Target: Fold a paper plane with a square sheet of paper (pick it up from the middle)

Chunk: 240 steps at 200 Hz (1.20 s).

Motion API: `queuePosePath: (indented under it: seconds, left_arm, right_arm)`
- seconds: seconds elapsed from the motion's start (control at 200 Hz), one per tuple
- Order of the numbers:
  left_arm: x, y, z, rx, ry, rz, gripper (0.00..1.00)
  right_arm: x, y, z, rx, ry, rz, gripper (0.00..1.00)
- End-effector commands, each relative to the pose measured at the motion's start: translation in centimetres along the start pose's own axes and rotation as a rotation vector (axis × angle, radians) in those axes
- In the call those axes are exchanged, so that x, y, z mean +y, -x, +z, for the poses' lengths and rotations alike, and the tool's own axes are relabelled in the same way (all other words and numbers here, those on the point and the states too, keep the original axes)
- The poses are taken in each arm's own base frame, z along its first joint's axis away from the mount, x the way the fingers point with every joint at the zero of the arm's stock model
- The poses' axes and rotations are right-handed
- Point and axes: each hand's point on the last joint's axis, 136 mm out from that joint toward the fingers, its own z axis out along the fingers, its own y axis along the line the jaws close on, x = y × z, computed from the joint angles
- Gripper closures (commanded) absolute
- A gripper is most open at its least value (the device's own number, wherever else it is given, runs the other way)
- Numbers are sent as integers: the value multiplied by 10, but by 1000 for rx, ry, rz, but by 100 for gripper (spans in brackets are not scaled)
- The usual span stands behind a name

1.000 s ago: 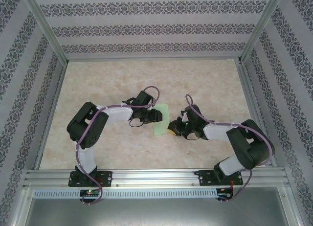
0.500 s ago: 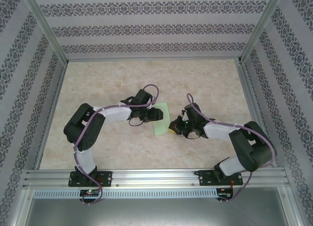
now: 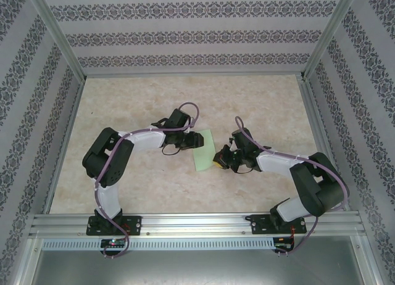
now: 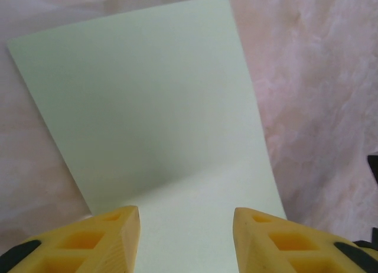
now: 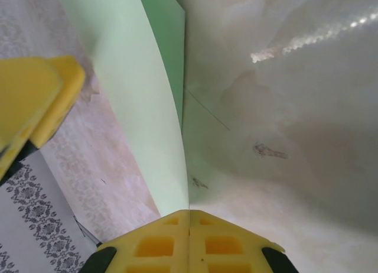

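Green square sheet of paper [image 3: 203, 150], 3 o'clock edge clamped between right fingers [image 5: 159, 243], left fingers [image 4: 109, 240] parted halfway, empty, at 9 o'clock, likely needs edges aligned before creasing.

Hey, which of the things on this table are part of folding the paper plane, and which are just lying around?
Part of the job:
- pale green sheet of paper
- right gripper, fingers shut on the sheet's edge
- left gripper, fingers open over the sheet

Just surroundings:
- marble-patterned table
- patterned walls
- aluminium frame
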Motion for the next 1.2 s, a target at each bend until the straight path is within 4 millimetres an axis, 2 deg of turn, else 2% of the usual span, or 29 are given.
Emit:
queuePosePath:
  seconds: [0.0, 0.255, 0.48, 0.604, 0.729, 0.909, 1.194]
  left_arm:
    - [6, 2, 5, 15, 25, 17, 55]
    - [20, -6, 12, 43, 65, 3, 56]
    - [26, -12, 14, 55, 75, -7, 60]
    - [20, -8, 9, 41, 65, 4, 63]
    - [8, 4, -5, -12, 56, 25, 65]
    - [13, 18, -21, -82, 112, 31, 71]
    - [30, 7, -3, -20, 132, -1, 84]
  right_arm:
    - [9, 0, 3, 8, -2, -39, 100]
    - [21, 0, 11, 24, -1, -74, 100]
    - [37, 8, 20, 15, 14, -98, 100]
    - [41, 12, 27, 12, 14, -105, 100]
    - [45, 15, 33, 7, 16, -115, 100]
    - [46, 17, 38, 10, 10, -126, 100]
    - [46, 19, 45, 15, 6, -130, 100]
